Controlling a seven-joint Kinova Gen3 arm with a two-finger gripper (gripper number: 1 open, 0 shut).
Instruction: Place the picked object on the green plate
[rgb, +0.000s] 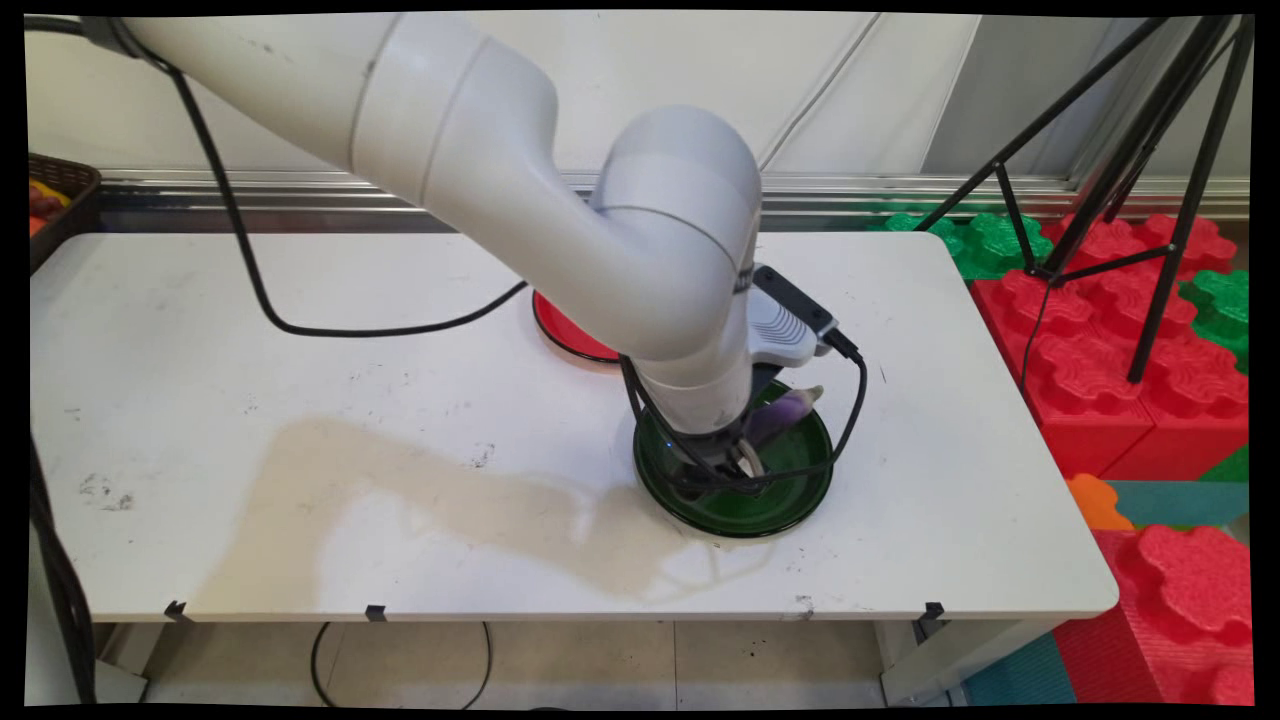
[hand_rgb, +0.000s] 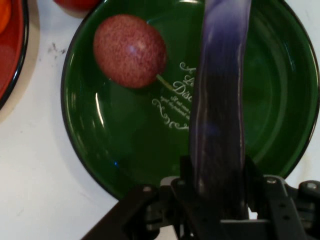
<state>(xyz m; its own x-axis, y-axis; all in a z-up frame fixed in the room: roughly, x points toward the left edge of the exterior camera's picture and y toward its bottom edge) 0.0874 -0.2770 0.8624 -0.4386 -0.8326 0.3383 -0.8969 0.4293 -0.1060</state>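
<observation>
Purple eggplant (hand_rgb: 220, 115) sits clamped in our end effector (hand_rgb: 220, 192) above the green plate (hand_rgb: 100, 145), beside a reddish fruit (hand_rgb: 130, 51).

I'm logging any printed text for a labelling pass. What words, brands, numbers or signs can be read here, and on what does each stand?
White ornate script on the floor of the green plate, beside the reddish round fruit and partly hidden by the purple eggplant in the gripper: too blurred to read.
Main view: no readable text anywhere.
</observation>
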